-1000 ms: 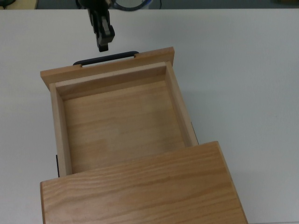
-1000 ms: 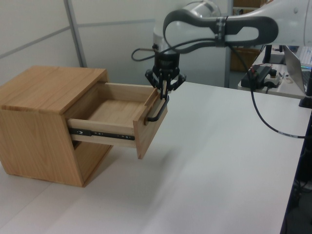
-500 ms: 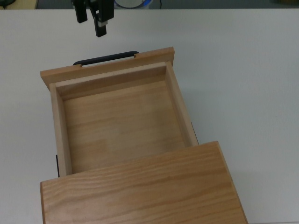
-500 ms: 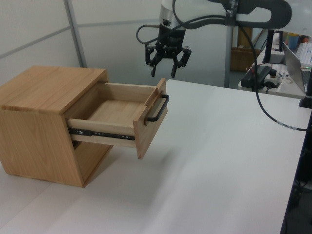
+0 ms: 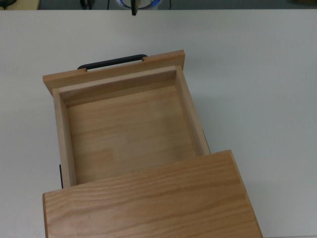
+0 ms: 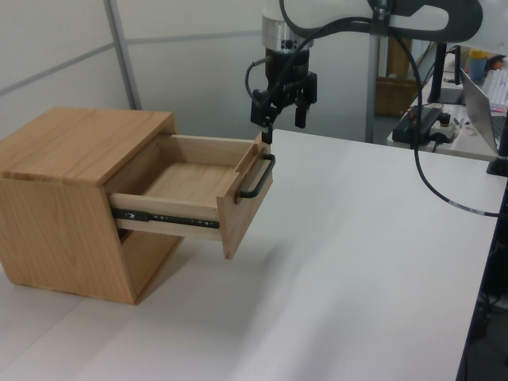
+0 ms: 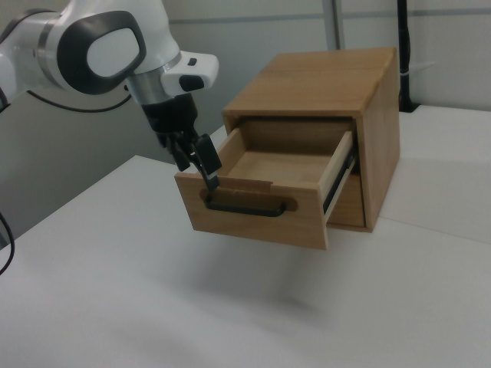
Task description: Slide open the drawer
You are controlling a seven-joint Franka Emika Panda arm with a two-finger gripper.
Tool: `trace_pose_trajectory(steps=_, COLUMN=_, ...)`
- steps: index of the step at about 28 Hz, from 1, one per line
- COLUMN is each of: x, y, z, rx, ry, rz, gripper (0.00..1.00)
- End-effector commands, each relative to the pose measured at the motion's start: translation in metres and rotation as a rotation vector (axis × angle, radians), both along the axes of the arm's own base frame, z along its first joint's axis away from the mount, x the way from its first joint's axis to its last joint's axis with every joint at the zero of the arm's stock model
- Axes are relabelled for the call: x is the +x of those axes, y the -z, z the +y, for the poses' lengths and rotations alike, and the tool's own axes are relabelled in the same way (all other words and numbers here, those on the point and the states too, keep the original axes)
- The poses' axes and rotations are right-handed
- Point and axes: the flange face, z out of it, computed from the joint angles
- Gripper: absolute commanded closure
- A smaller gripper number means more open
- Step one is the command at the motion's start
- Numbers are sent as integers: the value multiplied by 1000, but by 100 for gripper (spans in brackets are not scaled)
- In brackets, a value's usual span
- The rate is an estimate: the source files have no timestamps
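On a white table (image 6: pixel 373 262), the drawer (image 6: pixel 208 190) stands pulled out; the gripper (image 6: pixel 283 119) hangs above its handle (image 6: pixel 258 176), fingers spread, holding nothing.

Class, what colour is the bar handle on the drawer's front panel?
Black. The handle on the light oak drawer shows best in the right view.

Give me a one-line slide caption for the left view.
Franka arm's open pincer hangs above the black bar handle of the pulled-out, empty oak drawer in its wooden cabinet.
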Motion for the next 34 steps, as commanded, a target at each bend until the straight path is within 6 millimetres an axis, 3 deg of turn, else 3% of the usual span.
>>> trace_pose_trajectory(steps=1, x=-7, y=-4, z=24, rx=-99, ry=-159, rz=25, gripper=0)
trace_pose_trajectory(steps=7, x=-5, y=4, z=34, rx=-160, ry=-283, rz=53, gripper=0)
trace_pose_trajectory(steps=11, x=-5, y=3, z=33, rx=-147, ry=-276, rz=51, gripper=0)
trace_pose_trajectory(steps=21, x=-9, y=5, z=6, rx=-127, ry=-218, rz=97, gripper=0)
trace_pose_trajectory(steps=26, x=-12, y=2, z=-26, rx=-69, ry=-158, rz=92, gripper=0)
trace_pose_trajectory(steps=34, x=-13, y=2, z=-32, rx=-82, ry=-145, rz=98, gripper=0)
